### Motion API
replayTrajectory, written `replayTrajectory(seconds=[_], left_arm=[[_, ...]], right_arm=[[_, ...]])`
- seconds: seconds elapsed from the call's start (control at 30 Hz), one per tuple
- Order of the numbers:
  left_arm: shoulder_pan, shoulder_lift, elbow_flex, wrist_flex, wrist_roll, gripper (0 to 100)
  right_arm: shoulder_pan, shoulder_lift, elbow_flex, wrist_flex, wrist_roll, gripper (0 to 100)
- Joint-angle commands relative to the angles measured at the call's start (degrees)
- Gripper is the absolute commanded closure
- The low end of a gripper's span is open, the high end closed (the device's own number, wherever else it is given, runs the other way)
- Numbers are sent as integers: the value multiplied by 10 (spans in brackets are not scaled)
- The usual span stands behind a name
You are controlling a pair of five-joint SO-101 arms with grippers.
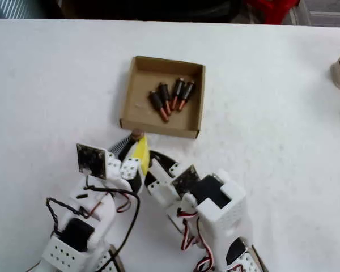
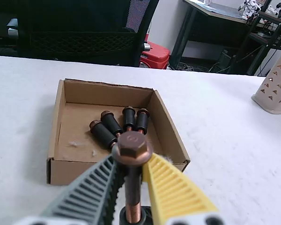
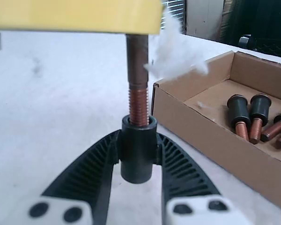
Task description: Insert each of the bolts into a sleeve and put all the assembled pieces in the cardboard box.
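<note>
White table [image 1: 272, 113]: my left claw [image 2: 131, 163] clamps the bolt [image 2: 133, 146] upright, just beside the cardboard box [image 1: 135, 107]; its thread enters the sleeve [image 3: 138, 157] gripped in my right claw [image 3: 136, 143]. Four assembled pieces [image 1: 170, 97] lie inside the box.

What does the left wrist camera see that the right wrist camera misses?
Left wrist, not right: the hex head of the bolt, all four walls of the box, and a pale basket. Right wrist, not left: black jaws clamped on both sides of the sleeve. Both: the bolt, with its thread entering the sleeve, the box and the assembled pieces lying in it.
</note>
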Motion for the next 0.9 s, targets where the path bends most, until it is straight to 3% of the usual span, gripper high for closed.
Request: replayTrajectory(seconds=[0.0, 0.4, 0.73, 0.87], left_arm=[[18, -7, -4, 3, 11, 980], [30, 131, 0, -74, 9, 980], [32, 132, 0, 13, 11, 980], [75, 132, 0, 55, 11, 980]], right_arm=[[5, -18, 4, -11, 8, 983], [7, -18, 4, -12, 7, 983], [7, -18, 4, -12, 7, 983], [7, -18, 4, -12, 7, 983]])
